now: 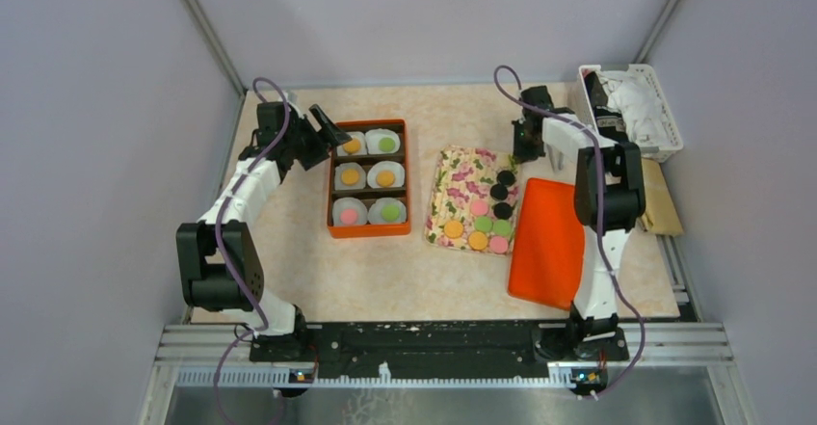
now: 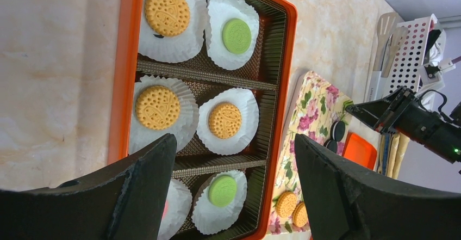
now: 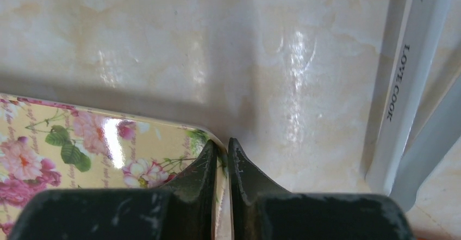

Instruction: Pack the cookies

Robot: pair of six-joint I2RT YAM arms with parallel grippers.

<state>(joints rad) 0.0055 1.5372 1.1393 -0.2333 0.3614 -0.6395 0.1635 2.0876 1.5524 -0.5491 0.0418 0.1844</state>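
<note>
Your left gripper [image 2: 232, 139] hangs over the orange box [image 1: 369, 233], near its far left corner, with the jaws spread wide and nothing between them. Inside the box sit six cookies [image 2: 157, 108], each in its own white paper cup [image 2: 179, 44]. An orange and a green one fill the far row, two orange ones the middle row, and a pink and a green one the near row.

Just right of the box, not touching it, lies the floral tray [image 1: 453, 170]. Nine more cookies rest on it, mostly toward the side away from the box: three black ones in a line, then two pink, two green and two orange nearer to you.

Your right gripper [image 3: 222, 142] is down at the tray's far corner, the one farthest from the box. Its fingers are almost together, and the tray's rim seems to be pinched between them, though the wrist view is too close to show how firm the hold is.

The orange lid [image 1: 547, 242] lies flat on the table [image 1: 385, 280] beyond the tray from the box, just beside the tray's edge. Farther right of the box again, and farther back, stands the white basket [image 2: 410, 49].
</note>
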